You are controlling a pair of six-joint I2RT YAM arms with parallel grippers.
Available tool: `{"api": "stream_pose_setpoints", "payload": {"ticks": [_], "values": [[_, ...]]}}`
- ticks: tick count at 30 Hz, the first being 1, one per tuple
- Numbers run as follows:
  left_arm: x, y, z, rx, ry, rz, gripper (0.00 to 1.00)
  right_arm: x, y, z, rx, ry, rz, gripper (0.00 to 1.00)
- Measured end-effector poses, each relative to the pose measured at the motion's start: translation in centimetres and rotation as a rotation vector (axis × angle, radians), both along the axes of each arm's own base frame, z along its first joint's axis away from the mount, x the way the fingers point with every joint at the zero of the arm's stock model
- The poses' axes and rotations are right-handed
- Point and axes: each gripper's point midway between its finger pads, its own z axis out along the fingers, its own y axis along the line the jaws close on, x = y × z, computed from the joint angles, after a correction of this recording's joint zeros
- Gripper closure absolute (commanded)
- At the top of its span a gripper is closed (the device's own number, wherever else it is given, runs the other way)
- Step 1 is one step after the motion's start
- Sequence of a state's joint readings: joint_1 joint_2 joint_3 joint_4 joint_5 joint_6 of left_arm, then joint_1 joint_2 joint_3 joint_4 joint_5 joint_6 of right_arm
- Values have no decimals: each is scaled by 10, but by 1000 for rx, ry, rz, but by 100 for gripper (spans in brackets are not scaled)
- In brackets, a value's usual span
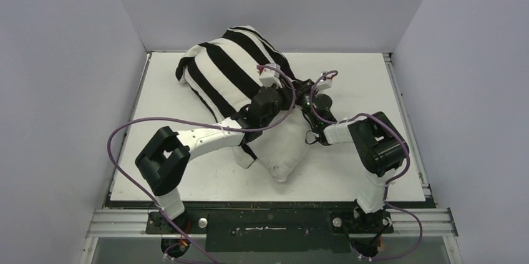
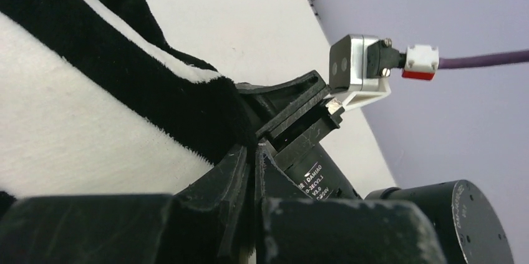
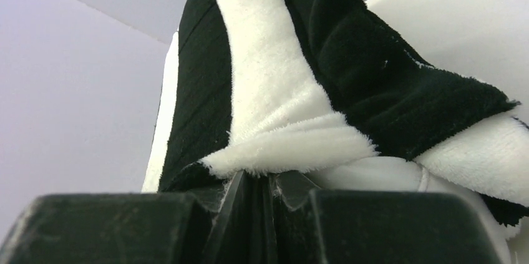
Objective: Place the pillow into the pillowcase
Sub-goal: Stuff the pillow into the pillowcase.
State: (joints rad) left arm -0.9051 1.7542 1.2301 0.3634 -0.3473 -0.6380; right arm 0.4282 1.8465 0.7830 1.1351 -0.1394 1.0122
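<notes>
The black-and-white striped pillowcase (image 1: pixel 218 73) lies at the back of the table, pulled over part of the pillow. The pillow's (image 1: pixel 284 155) plain white end sticks out toward the near edge. My left gripper (image 1: pixel 292 91) and right gripper (image 1: pixel 305 92) meet tip to tip at the pillowcase's right-hand edge. In the left wrist view the left gripper (image 2: pixel 256 146) is shut on a black stripe of the pillowcase (image 2: pixel 93 120). In the right wrist view the right gripper (image 3: pixel 269 178) is shut on the fluffy hem of the pillowcase (image 3: pixel 274 83), with the smooth pillow (image 3: pixel 380 173) just beside it.
The white table (image 1: pixel 374 83) is walled by grey panels at the back and on both sides. The right arm's wrist camera (image 2: pixel 359 67) and purple cable (image 2: pixel 486 59) hang close in front of the left gripper. Purple cables loop over both arms.
</notes>
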Motion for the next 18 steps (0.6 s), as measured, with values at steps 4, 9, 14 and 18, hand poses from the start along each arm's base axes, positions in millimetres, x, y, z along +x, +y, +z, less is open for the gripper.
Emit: {"api": "stream_pose_setpoints", "payload": {"ticks": [4,9,14,18], "values": [[5,11,-2,-82,27,0,86,3,-2,-1,-16,-4,-49,82],[7,16,10,-108,69,-122,57,6,-25,0,-60,-4,-92,57],[-8,36,65,-79,29,-208,48,-7,-61,15,-176,5,-107,34],[-8,92,109,-60,-36,-156,47,-26,-75,34,-307,-22,-62,20]]}}
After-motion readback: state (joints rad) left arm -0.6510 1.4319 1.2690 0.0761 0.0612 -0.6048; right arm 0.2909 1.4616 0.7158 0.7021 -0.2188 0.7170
